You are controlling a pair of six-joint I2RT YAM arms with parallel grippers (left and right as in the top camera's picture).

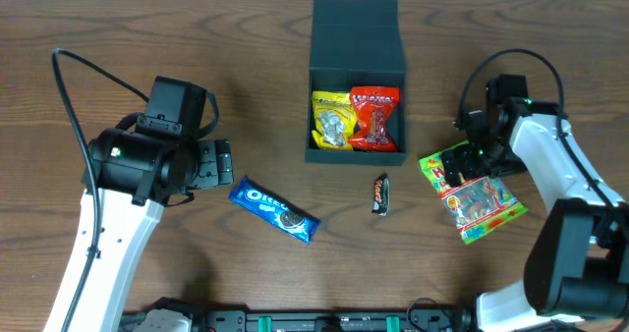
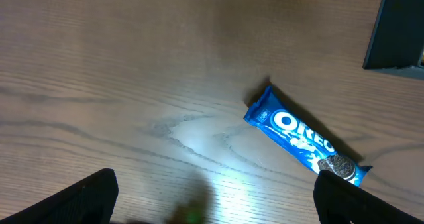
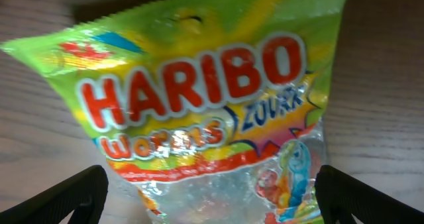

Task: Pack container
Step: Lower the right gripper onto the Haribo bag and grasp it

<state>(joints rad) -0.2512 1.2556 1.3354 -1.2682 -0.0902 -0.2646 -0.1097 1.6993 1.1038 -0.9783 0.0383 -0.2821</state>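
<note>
Overhead, the wooden table (image 1: 118, 37) carries the container (image 1: 355, 37) at its far middle, with the flap lid open behind it. The left gripper (image 1: 222, 165) hovers with its jaws spread wide, just left of the Oreo packet (image 1: 274, 209). The right gripper (image 1: 457, 165), jaws equally spread, hangs over the upper end of the Haribo bag (image 1: 477, 199), which lies right of the box. A yellow packet (image 1: 333, 121) and a red packet (image 1: 375, 118) lie side by side inside the container. A small dark candy bar (image 1: 381, 193) rests just in front of it, between the Oreo packet and the Haribo bag.
</note>
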